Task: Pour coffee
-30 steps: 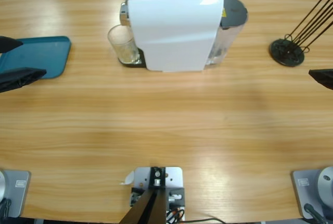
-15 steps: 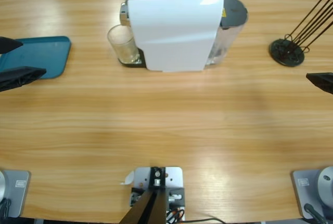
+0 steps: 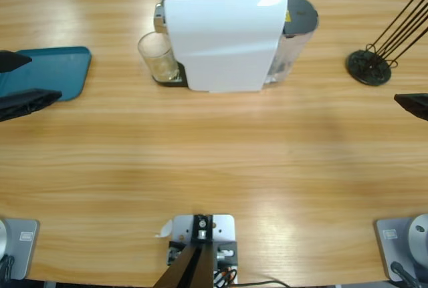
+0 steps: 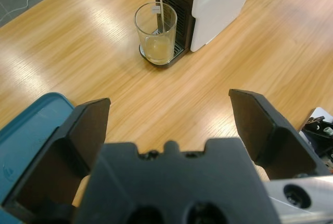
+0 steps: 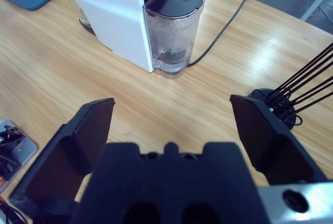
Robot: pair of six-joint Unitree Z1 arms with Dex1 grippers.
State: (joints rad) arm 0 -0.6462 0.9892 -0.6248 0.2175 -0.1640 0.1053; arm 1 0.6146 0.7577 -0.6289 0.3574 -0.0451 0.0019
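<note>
1. Since one second ago, high view: the left gripper (image 3: pixel 17 81) has crept slightly further in from the left edge; the right gripper (image 3: pixel 414 104) has come in a touch from the right edge. Nothing else on the long wooden table (image 3: pixel 214 161) has shifted.
2. High view: the white boxy capsule coffee machine (image 3: pixel 221 34) stands at the far middle of the table. A clear drinking glass (image 3: pixel 157 56) sits on its black drip tray under the spout, on the machine's left side. A teal plastic tray (image 3: pixel 57 71) lies flat near the left edge, partly under the left gripper's jaws. A black round-based stand with thin black rods (image 3: pixel 371 64) stands far right.
3. Left wrist view: the left gripper (image 4: pixel 169 120) has its jaws spread wide, with nothing between them. Ahead, a thin pale stream of the coffee (image 4: pixel 158 47) falls from the spout into the glass (image 4: pixel 156 31) and forms a shallow amber layer at its bottom. The teal tray's corner (image 4: pixel 26 120) shows at lower left.
4. Right wrist view: the right gripper (image 5: pixel 171 120) is likewise wide and empty, well apart from the machine (image 5: pixel 112 11). The machine's clear grey-lidded water tank (image 5: pixel 171 26) faces the camera; a black cable (image 5: pixel 218 26) runs from it across the table. The rod stand (image 5: pixel 281 102) is beside the right jaw.
</note>
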